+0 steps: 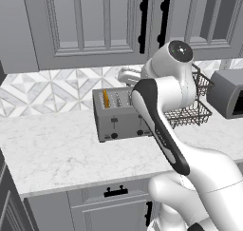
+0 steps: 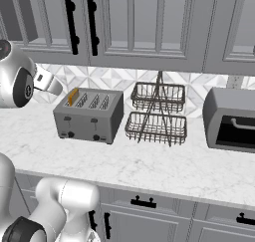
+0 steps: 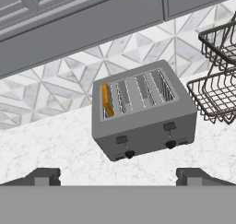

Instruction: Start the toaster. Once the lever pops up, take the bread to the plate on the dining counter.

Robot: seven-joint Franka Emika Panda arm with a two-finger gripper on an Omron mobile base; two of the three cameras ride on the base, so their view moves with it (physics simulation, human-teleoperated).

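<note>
The gripper (image 3: 118, 176) hangs above the marble worktop (image 3: 55, 144) with its fingertips (image 3: 44, 176) spread wide, nothing between them. At 12 o'clock from it in the hand view stands the toaster (image 3: 146, 126), its lever (image 3: 121, 139) on the front. The bread (image 3: 107, 100) sits upright in the leftmost slot. A wire basket rack (image 3: 216, 87) stands at the toaster's 3 o'clock, just beside it.

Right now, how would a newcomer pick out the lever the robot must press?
On the marble worktop under the grey cabinets sits the toaster, left of the wire basket rack. Its front carries two black slider tabs; the lever is the left one, below the slot holding the bread.
</note>
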